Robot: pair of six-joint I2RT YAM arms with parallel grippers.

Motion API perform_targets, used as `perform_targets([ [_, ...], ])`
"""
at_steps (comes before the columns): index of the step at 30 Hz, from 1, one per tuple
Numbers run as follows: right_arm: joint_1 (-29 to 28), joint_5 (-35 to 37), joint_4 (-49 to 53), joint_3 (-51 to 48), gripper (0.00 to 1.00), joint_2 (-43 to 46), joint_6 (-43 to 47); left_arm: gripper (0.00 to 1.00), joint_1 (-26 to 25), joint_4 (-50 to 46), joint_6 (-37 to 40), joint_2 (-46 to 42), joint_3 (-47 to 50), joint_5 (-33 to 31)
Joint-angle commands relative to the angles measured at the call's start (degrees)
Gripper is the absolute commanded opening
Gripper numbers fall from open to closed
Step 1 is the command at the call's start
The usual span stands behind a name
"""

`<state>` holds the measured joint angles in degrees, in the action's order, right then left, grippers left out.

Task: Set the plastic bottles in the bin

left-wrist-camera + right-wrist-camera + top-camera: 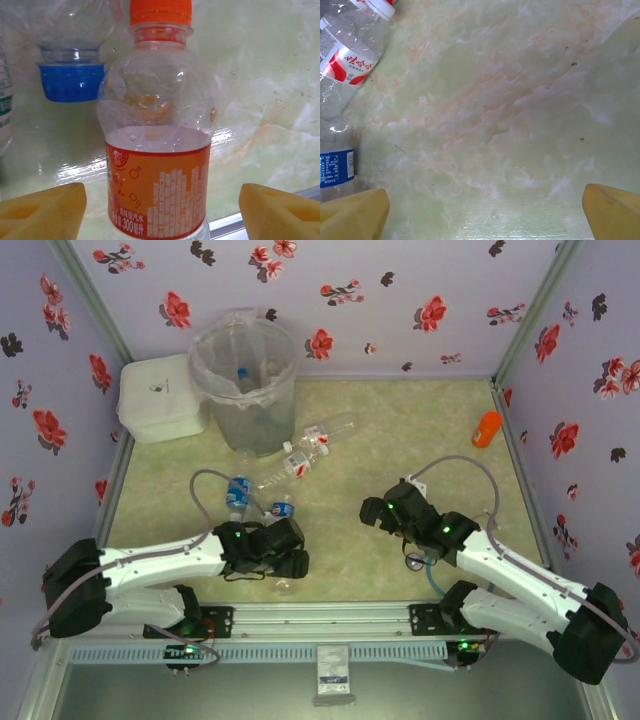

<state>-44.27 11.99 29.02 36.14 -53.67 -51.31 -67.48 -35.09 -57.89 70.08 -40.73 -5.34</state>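
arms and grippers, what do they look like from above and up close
The left arm and right arm have white links between black joint housings, with black wrists. A pale grey cable loops off each, and small green lights glow on the wrists. The left gripper's fingers and the right gripper's fingers are yellow and blocky.

bin (243, 380) far left, box (160, 395) left of it; bottles (300, 462) before bin
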Motion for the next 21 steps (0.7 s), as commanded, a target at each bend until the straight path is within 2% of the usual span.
perform_targets([
  [1, 0.67, 0.99, 1.09, -0.65, 0.99, 0.64, 1.37, 0.74, 0.42, 1.19, 1.02, 0.91, -0.06, 0.77],
  [5, 1.62, 1.11, 1.13, -1.51, 1.00, 2.12, 1.38, 0.62, 0.93, -0.54, 1.82, 0.43, -1.02, 0.71],
  [13, 2.92, 1.11, 1.22, -1.35, 1.00, 2.52, 2.44, 0.53, 2.77, -2.96, 6.01, -1.07, -3.49, 0.52],
  [15, 3.10, 1.04, 1.30, -1.50, 0.99, 2.80, 2.55, 0.57, 3.10, -3.46, 5.64, -0.55, -3.30, 0.72],
  [17, 3.33, 0.99, 1.31, -1.68, 0.99, 2.96, 2.70, 0.68, 3.24, -4.23, 5.26, 0.61, -3.31, 0.85],
  [19, 3.63, 0.94, 1.31, -1.91, 0.99, 3.12, 2.87, 0.75, 3.19, -4.08, 5.32, 2.00, -3.02, 1.20],
  [21, 3.84, 0.78, 1.14, -2.16, 0.99, 2.97, 2.97, 0.77, 3.10, -2.30, 5.66, 3.42, -2.09, 1.60],
])
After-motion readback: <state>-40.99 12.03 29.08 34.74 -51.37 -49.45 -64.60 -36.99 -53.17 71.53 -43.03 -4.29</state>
